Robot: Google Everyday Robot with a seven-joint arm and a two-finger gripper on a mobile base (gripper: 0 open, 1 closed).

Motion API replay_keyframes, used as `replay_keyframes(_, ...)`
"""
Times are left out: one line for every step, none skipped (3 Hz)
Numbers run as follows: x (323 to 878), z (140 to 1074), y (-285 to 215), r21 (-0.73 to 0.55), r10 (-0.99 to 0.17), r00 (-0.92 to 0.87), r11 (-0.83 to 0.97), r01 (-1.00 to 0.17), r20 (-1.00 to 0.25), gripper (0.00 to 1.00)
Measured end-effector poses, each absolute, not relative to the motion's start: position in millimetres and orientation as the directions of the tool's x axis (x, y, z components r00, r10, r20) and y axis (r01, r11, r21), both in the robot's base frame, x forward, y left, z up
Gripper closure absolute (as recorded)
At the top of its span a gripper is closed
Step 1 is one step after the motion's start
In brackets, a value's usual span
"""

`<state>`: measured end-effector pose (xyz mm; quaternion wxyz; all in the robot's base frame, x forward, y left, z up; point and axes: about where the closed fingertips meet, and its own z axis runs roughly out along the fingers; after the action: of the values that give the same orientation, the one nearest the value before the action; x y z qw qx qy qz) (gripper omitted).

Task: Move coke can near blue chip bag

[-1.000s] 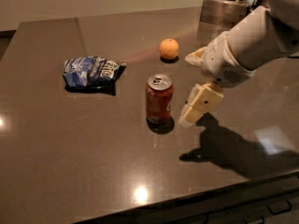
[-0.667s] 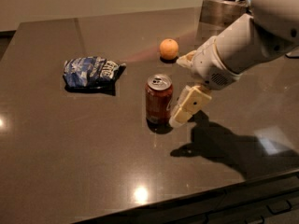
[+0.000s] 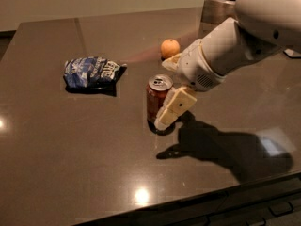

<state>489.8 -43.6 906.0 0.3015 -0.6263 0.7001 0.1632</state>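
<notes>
The coke can (image 3: 155, 100) stands upright near the middle of the dark table (image 3: 70, 164), red-brown with a silver top. The blue chip bag (image 3: 91, 73) lies crumpled to the can's left and a little farther back, well apart from it. My gripper (image 3: 164, 94) reaches in from the right and is open at the can's right side. One cream finger (image 3: 175, 108) lies in front of the can's lower right part and the other finger (image 3: 171, 61) is behind it. Whether a finger touches the can I cannot tell.
A round orange fruit (image 3: 170, 48) sits behind the can, close to my far finger. A jar on a metal base (image 3: 221, 6) stands at the back right. The table's front edge (image 3: 188, 204) runs along the bottom.
My gripper has moved left, from beside the can to straddling its right side. The can, bag and fruit have not moved.
</notes>
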Motion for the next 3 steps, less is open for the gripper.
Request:
replay_keyframes(489,907,-31,-0.126,-0.765,-0.030,0.145,-0.981,-0.643,0.16)
replay_keyframes(494,909,-25,-0.112,-0.758,-0.036,0.142,-0.983,-0.652,0.39)
replay_keyframes(502,917,-16,-0.101,-0.743,-0.032,0.134,-0.986,-0.669,0.61)
